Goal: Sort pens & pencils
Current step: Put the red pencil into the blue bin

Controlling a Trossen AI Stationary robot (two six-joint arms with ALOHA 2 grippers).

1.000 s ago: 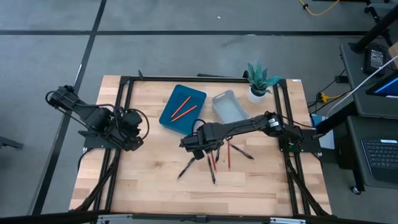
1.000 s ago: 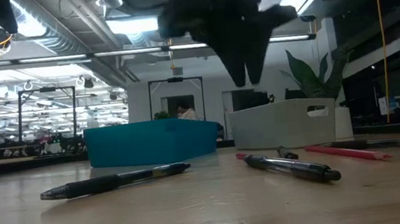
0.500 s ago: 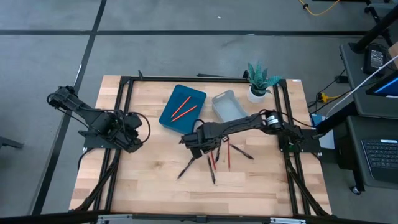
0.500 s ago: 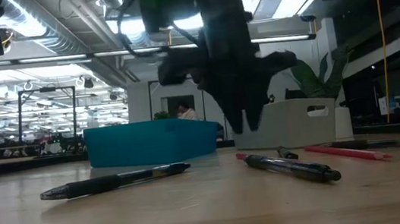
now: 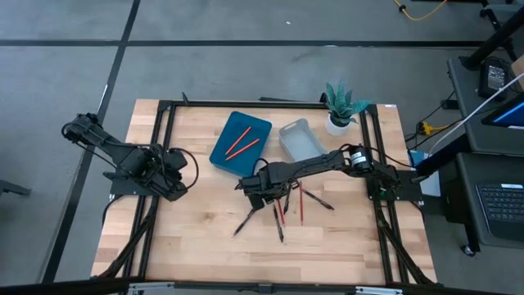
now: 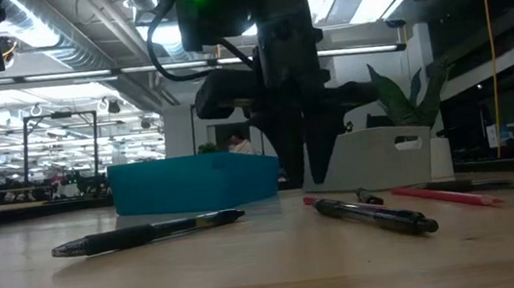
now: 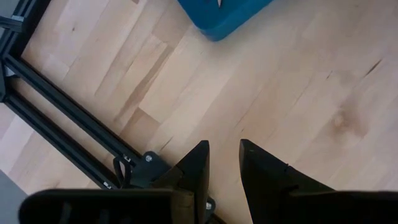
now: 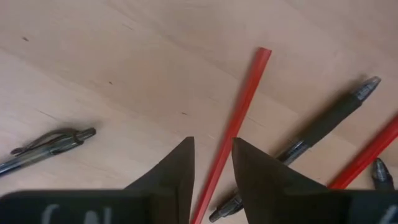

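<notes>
Pens (image 5: 278, 215) and pencils (image 5: 300, 203) litter wooden table (image 5: 196, 238); right end effector (image 5: 260, 192) hovers parted, empty.

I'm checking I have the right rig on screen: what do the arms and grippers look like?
Two dark, near-black jointed arms with black cables looping near their bases. The left gripper and the right gripper each end in two flat, matte black fingers that taper to wedge tips. In the low view a green indicator light glows on the housing above the right gripper. No other markings are readable.
</notes>
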